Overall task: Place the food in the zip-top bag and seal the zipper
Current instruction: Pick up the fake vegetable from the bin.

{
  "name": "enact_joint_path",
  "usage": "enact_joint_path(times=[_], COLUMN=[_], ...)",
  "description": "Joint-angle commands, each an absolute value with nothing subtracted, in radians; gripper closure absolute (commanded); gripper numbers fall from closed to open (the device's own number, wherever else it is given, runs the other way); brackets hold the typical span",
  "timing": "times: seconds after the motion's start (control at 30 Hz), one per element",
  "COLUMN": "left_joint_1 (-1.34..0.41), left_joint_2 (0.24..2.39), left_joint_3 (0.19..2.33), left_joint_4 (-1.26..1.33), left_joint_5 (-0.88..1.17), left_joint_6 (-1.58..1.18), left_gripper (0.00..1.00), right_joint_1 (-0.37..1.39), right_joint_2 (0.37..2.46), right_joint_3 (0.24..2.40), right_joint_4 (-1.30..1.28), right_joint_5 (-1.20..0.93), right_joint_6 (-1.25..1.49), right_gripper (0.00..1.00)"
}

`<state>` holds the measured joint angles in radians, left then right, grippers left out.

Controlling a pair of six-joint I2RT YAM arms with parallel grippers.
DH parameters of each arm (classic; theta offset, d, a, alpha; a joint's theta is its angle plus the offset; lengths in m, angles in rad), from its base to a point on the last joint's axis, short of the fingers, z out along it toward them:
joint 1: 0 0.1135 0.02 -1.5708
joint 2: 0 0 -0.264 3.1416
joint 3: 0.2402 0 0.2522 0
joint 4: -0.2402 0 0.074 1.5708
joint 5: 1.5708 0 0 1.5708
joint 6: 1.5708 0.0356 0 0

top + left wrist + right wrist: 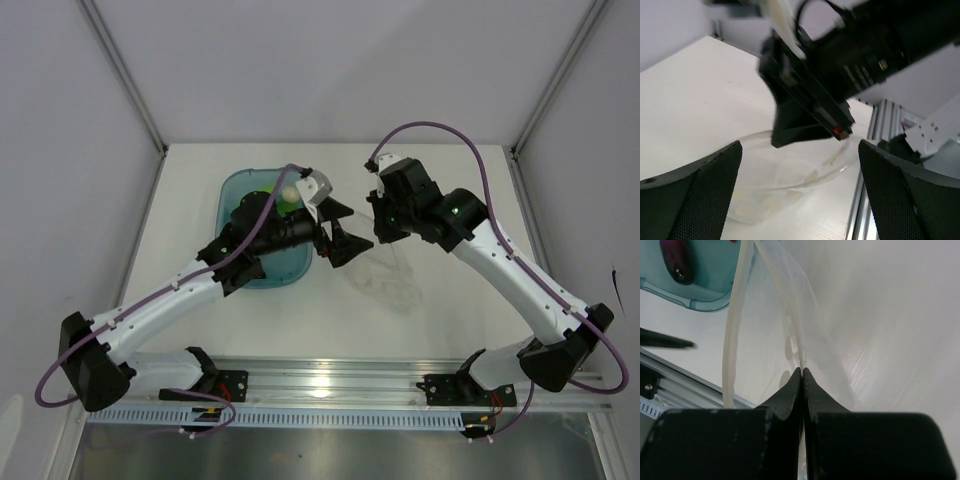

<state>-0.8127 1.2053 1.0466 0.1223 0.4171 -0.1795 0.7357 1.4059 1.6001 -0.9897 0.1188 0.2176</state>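
The clear dotted zip-top bag [388, 278] hangs from my right gripper between the arms, its mouth lifted. My right gripper [384, 230] is shut on one lip of the bag's mouth [802, 371]. The other lip, with the pale zipper strip [731, 340], curves away to the left. My left gripper [348, 231] is open and empty, just left of the bag's mouth; in the left wrist view its fingers [695, 195] frame the bag [785, 182]. A purple piece [676, 260] lies in the teal tub [710, 285]. Green food [283, 203] and a white ball [290, 191] show in the tub [235, 190].
The left arm reaches over the teal tub and hides most of its contents. The aluminium rail [330, 380] runs along the near table edge. White walls [100, 90] close the table at the back and sides.
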Motion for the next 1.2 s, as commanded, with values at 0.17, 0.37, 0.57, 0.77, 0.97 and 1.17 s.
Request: enact_joint_path(times=[0.17, 0.37, 0.57, 0.77, 0.97, 1.17], left_joint_1=[-0.648, -0.560, -0.509, -0.476, -0.456, -0.436], left_joint_2=[1.141, 1.112, 1.287, 1.365, 1.535, 1.663], left_joint_3=[1.016, 1.026, 1.241, 1.272, 1.433, 1.542], left_joint_4=[0.171, 0.068, -0.273, -0.271, -0.448, -0.554], left_joint_5=[0.360, 0.207, 0.025, 0.037, 0.006, -0.026], left_joint_6=[-0.523, -0.451, -0.408, -0.436, -0.427, -0.420], left_gripper=[0.01, 0.01, 0.04, 0.06, 0.08, 0.08], right_joint_1=[0.741, 0.741, 0.750, 0.769, 0.775, 0.781], right_joint_2=[1.368, 1.376, 1.404, 1.440, 1.489, 1.557], right_joint_3=[1.545, 1.540, 1.591, 1.669, 1.619, 1.484], right_joint_4=[-0.923, -0.939, -0.963, -0.969, -0.908, -0.812], right_joint_5=[0.254, 0.397, 0.544, 0.710, 0.841, 0.701], right_joint_6=[0.291, 0.302, 0.279, 0.207, 0.138, 0.241], right_gripper=[1.00, 1.00, 1.00, 1.00, 1.00, 1.00])
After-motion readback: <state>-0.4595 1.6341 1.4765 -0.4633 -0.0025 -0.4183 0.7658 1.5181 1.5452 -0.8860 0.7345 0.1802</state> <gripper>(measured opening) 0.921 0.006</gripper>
